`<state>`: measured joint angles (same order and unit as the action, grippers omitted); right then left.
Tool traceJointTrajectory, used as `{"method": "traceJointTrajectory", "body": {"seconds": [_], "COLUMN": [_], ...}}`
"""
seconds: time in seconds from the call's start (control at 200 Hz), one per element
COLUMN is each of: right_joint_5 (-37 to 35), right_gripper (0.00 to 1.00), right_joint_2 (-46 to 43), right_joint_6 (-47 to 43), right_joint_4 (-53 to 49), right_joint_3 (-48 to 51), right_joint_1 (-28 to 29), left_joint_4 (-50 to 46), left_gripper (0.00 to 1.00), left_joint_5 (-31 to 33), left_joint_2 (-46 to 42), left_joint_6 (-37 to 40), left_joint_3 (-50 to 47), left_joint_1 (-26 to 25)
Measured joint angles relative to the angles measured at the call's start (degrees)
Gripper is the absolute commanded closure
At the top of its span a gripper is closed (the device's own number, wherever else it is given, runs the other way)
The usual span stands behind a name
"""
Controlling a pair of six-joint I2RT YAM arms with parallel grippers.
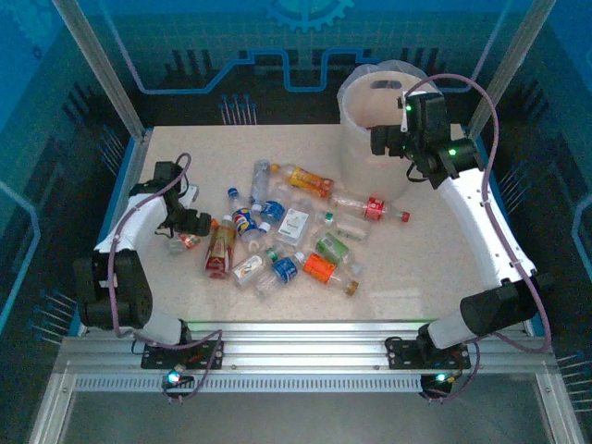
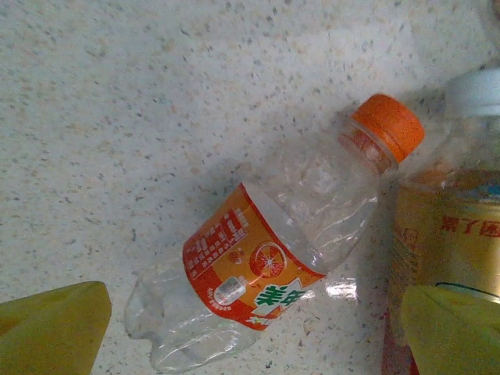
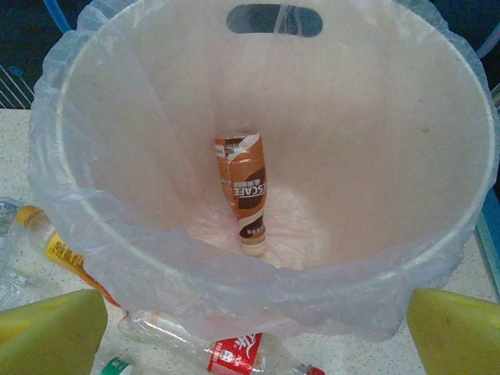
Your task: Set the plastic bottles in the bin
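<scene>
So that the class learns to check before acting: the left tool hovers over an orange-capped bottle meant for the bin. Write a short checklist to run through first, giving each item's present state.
1. Left tool open: ok, jaws stand wide.
2. Orange-capped bottle between its fingers, lying flat on the table: ok.
3. Fingers free of neighbours: not ok, the gold-labelled bottle lies right by one finger.
4. Right tool open and empty over the bin: ok.
5. Room in the bin: ok, one brown bottle at the bottom.
6. Left tool low enough to close: cannot tell.
</scene>
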<state>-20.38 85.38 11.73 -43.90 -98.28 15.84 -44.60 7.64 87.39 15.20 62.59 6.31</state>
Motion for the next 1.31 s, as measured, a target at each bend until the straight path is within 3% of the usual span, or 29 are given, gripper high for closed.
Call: {"method": "traceJointTrajectory", "body": {"seconds": [0.34, 0.54, 0.7, 0.946, 1.161, 1.306], "right_joint_5": [-1.33, -1.75, -1.75, -1.68, -1.25, 0.70], "right_gripper": [0.00, 0.00, 0.00, 0.00, 0.00, 0.00], "right_joint_2": [0.00, 0.00, 0.02, 0.02, 0.00, -0.63], "right_joint_6": [0.33, 0.33, 0.35, 0.90, 0.96, 0.92], "right_joint_4": [0.00, 0.00, 0.02, 0.50, 1.14, 1.95], "right_joint_3": [0.00, 0.00, 0.00, 0.63, 1.64, 2.75], "right_joint_1": [0.92, 1.05, 1.05, 1.42, 1.51, 1.53], "left_joint_4": [-0.13, 0.70, 1.86, 3.32, 4.02, 4.74], "left_gripper": [0.03, 0.10, 0.19, 0.47, 0.55, 0.60], "left_joint_5": [0.04, 0.11, 0.22, -0.13, -1.49, -3.56], "left_joint_2": [7.48, 10.86, 12.79, 13.92, 13.03, 7.37], "left_joint_6": [0.22, -0.26, -0.96, -2.16, -2.80, -4.20], "left_joint_3": [0.00, 0.35, 1.79, 1.81, 1.79, 1.75], "left_joint_1": [2.27, 3.78, 4.81, 5.11, 5.11, 5.11]}}
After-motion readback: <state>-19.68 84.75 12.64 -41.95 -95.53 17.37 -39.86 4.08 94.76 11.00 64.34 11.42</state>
